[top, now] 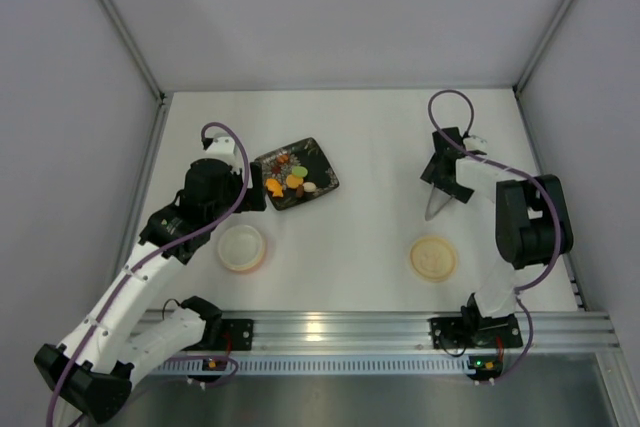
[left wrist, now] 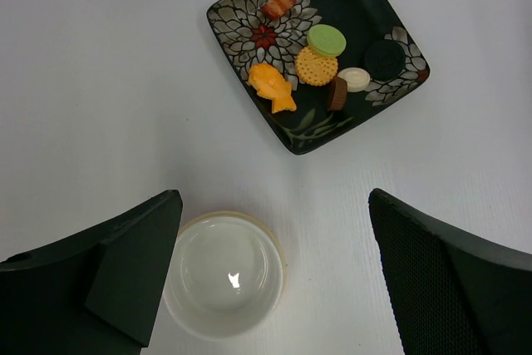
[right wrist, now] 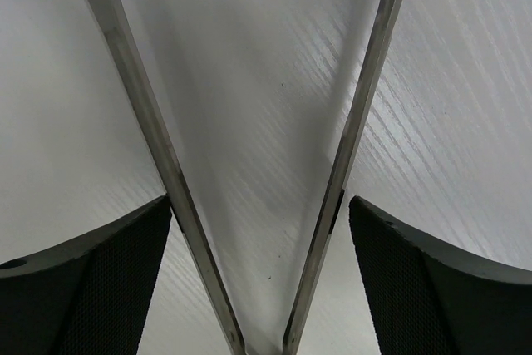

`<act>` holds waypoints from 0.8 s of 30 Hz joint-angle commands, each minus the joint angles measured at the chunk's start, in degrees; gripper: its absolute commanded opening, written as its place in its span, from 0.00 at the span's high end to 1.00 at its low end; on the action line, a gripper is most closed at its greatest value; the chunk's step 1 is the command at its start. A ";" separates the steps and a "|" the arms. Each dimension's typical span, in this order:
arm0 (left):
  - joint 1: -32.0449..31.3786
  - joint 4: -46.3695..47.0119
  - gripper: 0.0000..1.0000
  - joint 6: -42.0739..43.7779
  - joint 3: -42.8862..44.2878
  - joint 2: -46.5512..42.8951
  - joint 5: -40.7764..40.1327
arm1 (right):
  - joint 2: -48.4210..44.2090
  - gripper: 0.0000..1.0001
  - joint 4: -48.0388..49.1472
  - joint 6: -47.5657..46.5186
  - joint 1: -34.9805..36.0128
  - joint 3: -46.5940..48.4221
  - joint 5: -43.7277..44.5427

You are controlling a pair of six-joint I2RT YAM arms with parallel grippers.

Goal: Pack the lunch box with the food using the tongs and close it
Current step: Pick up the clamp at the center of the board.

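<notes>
The lunch box (top: 241,247), a small round cream bowl, stands open at the near left; in the left wrist view the lunch box (left wrist: 224,272) lies below my open left gripper (left wrist: 273,205), partly behind the left finger. Its flat lid (top: 433,258) lies at the near right. The food (top: 290,180), small coloured pieces, sits on a dark floral plate (top: 322,179); the wrist view shows the food (left wrist: 316,64) clearly. The tongs (top: 433,205) lie on the table under my right gripper (top: 445,179). My right gripper (right wrist: 259,205) straddles the tongs (right wrist: 137,97); the left pad touches one arm, the right pad stands just off the other.
The dark square plate (left wrist: 366,14) lies just beyond the lunch box. Grey walls close the table on the left, back and right. An aluminium rail (top: 330,332) with both arm bases runs along the near edge.
</notes>
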 commanded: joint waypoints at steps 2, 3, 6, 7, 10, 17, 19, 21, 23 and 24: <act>-0.11 2.75 0.01 -0.25 1.17 -0.89 -0.15 | 1.74 0.15 3.69 -0.81 0.90 1.14 1.04; -0.20 2.75 0.01 -0.25 1.17 -0.80 -0.07 | 2.01 0.15 3.78 -0.98 0.90 1.14 1.04; -0.20 2.75 0.01 -0.17 1.17 -0.80 -0.07 | 2.36 0.18 4.13 -1.69 0.63 0.79 1.12; -0.11 2.75 0.01 -0.17 1.17 -0.80 -0.07 | 2.53 0.20 4.48 -1.86 0.54 0.44 0.86; -0.11 2.75 0.01 -0.17 1.17 -0.80 0.02 | 2.62 0.26 5.53 -2.83 0.10 -0.18 -0.63; -0.20 2.75 0.01 -0.17 1.17 -0.80 0.11 | 1.57 0.45 7.21 -6.43 0.71 -0.79 -4.94; -0.11 2.75 0.01 -0.17 1.17 -0.80 0.20 | -0.45 0.52 6.77 -7.48 1.33 -0.45 -5.03; -0.11 2.75 0.01 -0.08 1.17 -0.71 0.20 | -2.46 0.55 5.02 -8.19 2.65 0.87 -5.47; -0.11 2.75 0.01 -0.17 1.17 -0.71 0.20 | -3.96 0.55 3.78 -9.24 4.40 1.66 -5.56; -0.11 2.75 0.01 -0.08 1.17 -0.71 0.11 | -5.71 0.56 2.47 -9.51 5.11 2.02 -5.21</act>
